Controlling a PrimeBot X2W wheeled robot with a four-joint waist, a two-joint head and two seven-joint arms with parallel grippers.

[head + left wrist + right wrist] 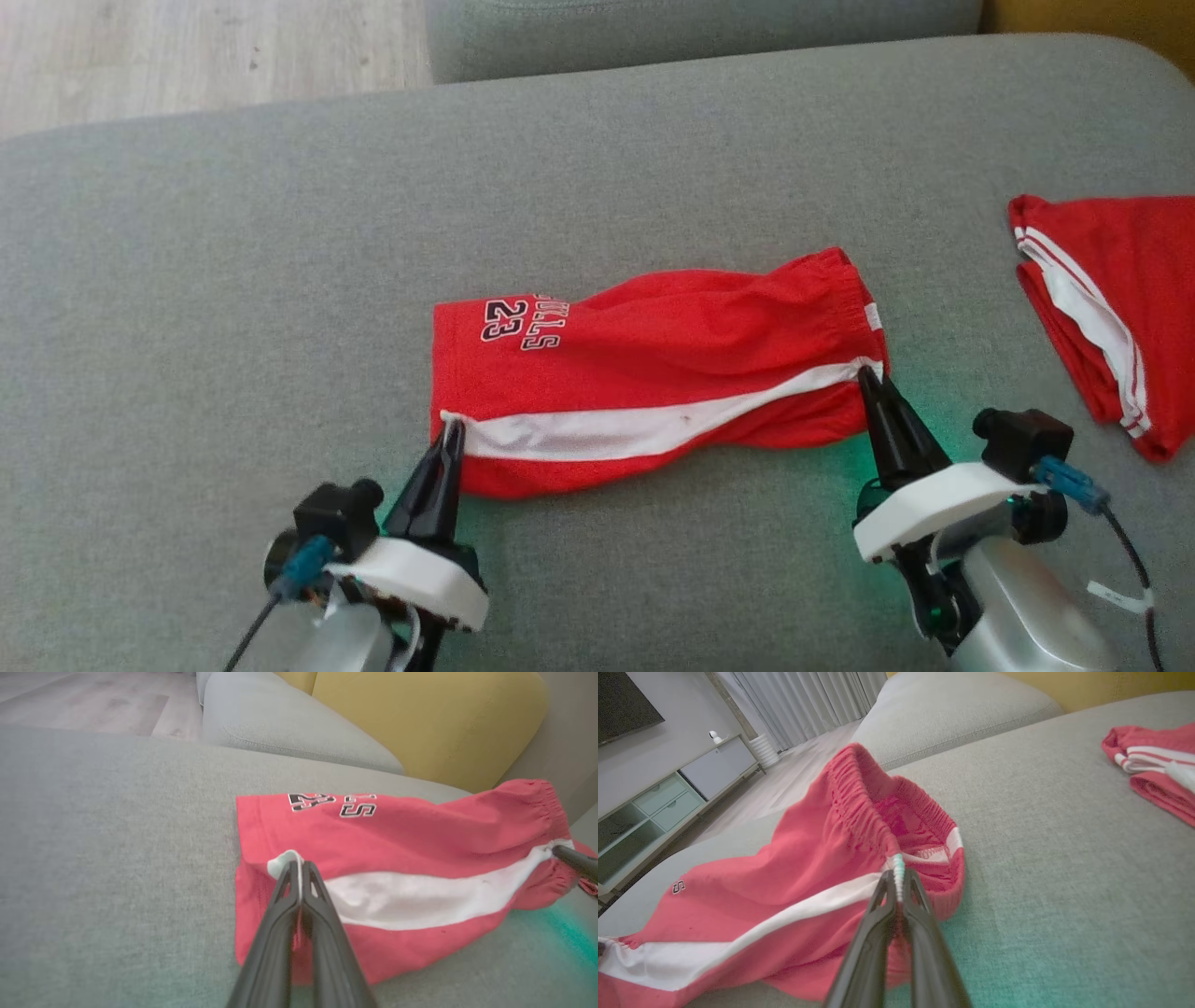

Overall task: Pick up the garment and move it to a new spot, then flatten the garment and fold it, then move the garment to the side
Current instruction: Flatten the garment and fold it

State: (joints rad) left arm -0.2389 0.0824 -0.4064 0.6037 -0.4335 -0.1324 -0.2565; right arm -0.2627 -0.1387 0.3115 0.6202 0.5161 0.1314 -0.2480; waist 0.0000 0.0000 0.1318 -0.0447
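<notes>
Both tools are on the garment (653, 345): red basketball shorts with a broad white side stripe and a "23" print, stretched across the middle of the grey sofa cushion (653, 159). Coming up from seven o'clock in the head view, the left tool (452, 431) is pinched right shut on the leg hem, nipping the end of the white stripe at the shorts' nine o'clock edge. In the left wrist view, a little fold of white cloth bunches up between the fingertips (312, 882). In from five o'clock, the right tool (864, 375) is closed just as tight on the elastic waistband, right where the stripe meets it at the three o'clock end. There the waistband stands up off the cushion and gapes open. Over at three o'clock, well apart, a second red garment (1111, 280) with white trim lies near the cushion's edge.
</notes>
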